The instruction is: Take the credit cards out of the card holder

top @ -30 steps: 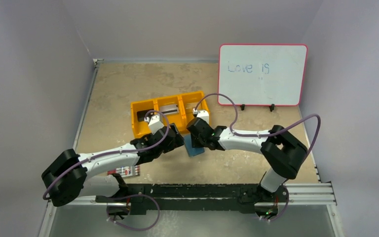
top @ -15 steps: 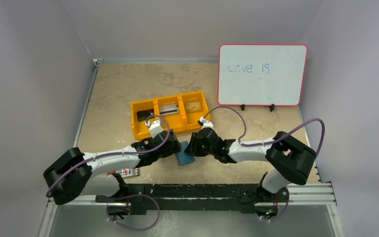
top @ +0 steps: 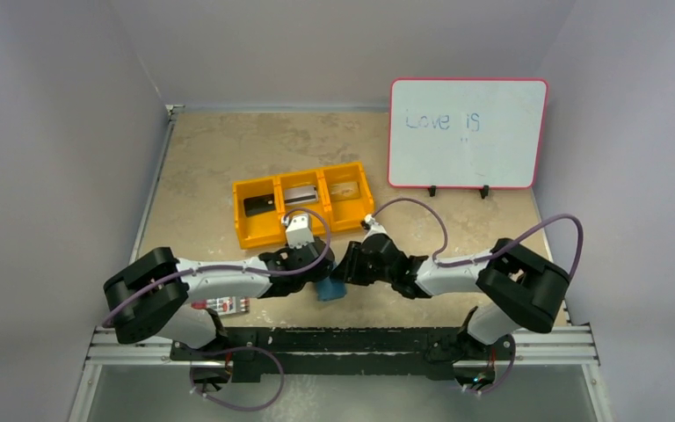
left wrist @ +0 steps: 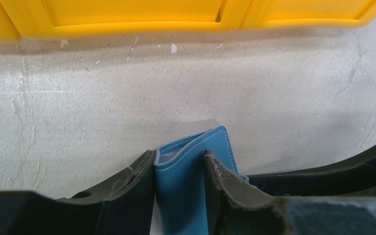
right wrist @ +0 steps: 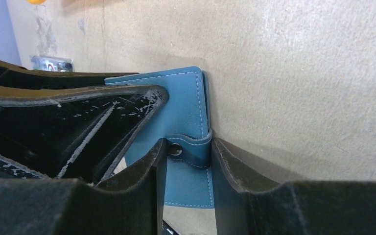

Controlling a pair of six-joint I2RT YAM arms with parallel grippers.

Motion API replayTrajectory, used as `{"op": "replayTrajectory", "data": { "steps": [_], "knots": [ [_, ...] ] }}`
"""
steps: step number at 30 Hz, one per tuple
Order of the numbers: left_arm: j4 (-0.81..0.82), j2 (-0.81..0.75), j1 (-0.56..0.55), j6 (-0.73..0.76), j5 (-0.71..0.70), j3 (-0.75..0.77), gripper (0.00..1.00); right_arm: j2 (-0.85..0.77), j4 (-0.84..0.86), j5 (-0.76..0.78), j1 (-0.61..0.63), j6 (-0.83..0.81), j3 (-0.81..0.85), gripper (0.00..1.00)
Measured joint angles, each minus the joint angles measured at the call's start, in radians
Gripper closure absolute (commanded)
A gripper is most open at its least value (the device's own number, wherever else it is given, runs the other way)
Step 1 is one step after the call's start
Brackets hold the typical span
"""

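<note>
On the bench (top: 211, 158), the orange bin (top: 244, 236) has the credit cards one per compartment: black (top: 259, 204), silver (top: 299, 193), tan (top: 344, 189). The card holder (top: 329, 288) is just in front of the bin, folded, snap tab (right wrist: 196, 149) fastened. Your left jaws pinch its edge and your right jaws clamp across the tab side. That looks like a two-arm brace for popping the snap.

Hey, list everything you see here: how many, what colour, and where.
card holder: one, teal, table centre front, between both pincers
credit cards: three, black, silver-grey, tan, one per bin compartment
bin: one, orange, behind the card holder
whiteboard: one, white with pink rim, far right, upright
marker pack: one, multicoloured, near left, by left arm
table: one, beige
left pincer: one, black, shut on card holder
right pincer: one, black, shut on card holder at snap tab
</note>
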Motion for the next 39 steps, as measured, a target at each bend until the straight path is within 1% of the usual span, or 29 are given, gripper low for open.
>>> {"op": "replayTrajectory", "data": {
  "steps": [1, 3, 6, 8, 10, 13, 15, 17, 20, 23, 27, 29, 31, 35, 39],
  "knots": [
    [-0.014, 0.000, -0.010, 0.000, -0.016, 0.009, 0.70, -0.005, 0.014, -0.005, -0.003, 0.009, -0.012, 0.82],
    [-0.029, 0.000, -0.017, -0.001, -0.029, 0.017, 0.74, -0.014, 0.037, -0.014, -0.014, 0.024, -0.035, 0.82],
    [-0.027, -0.007, -0.026, -0.008, -0.038, 0.019, 0.74, -0.033, 0.103, -0.051, -0.046, 0.046, -0.087, 0.82],
    [-0.017, -0.007, -0.033, -0.008, -0.031, 0.019, 0.74, -0.049, 0.186, -0.103, -0.090, 0.067, -0.156, 0.81],
    [-0.014, -0.008, -0.036, -0.008, -0.030, 0.018, 0.74, -0.061, 0.222, -0.128, -0.127, 0.084, -0.200, 0.81],
    [-0.014, -0.008, -0.036, -0.008, -0.031, 0.018, 0.74, -0.070, 0.228, -0.139, -0.154, 0.080, -0.211, 0.77],
    [-0.014, -0.008, -0.036, -0.008, -0.031, 0.018, 0.73, -0.070, 0.225, -0.146, -0.158, 0.072, -0.209, 0.72],
    [-0.014, -0.008, -0.036, -0.008, -0.031, 0.018, 0.70, -0.073, 0.207, -0.137, -0.158, 0.058, -0.202, 0.66],
    [-0.016, -0.008, -0.036, -0.007, -0.031, 0.018, 0.65, -0.101, 0.135, -0.095, -0.157, 0.031, -0.175, 0.60],
    [-0.033, -0.008, -0.036, 0.002, -0.030, 0.018, 0.62, -0.154, 0.005, -0.031, -0.158, -0.005, -0.122, 0.60],
    [-0.048, -0.008, -0.036, 0.019, -0.029, 0.018, 0.62, -0.198, -0.098, 0.027, -0.158, -0.071, -0.067, 0.60],
    [-0.050, -0.008, -0.036, 0.026, -0.029, 0.019, 0.61, -0.200, -0.131, 0.032, -0.158, -0.110, -0.045, 0.56],
    [-0.057, -0.008, -0.036, 0.030, -0.029, 0.023, 0.61, -0.198, -0.150, 0.031, -0.150, -0.137, -0.037, 0.49],
    [-0.070, -0.008, -0.036, 0.037, -0.029, 0.029, 0.62, -0.197, -0.181, 0.029, -0.089, -0.186, -0.016, 0.43],
    [-0.080, -0.009, -0.036, 0.037, -0.029, 0.033, 0.62, -0.192, -0.195, 0.030, -0.027, -0.211, 0.023, 0.43]
  ]
}}
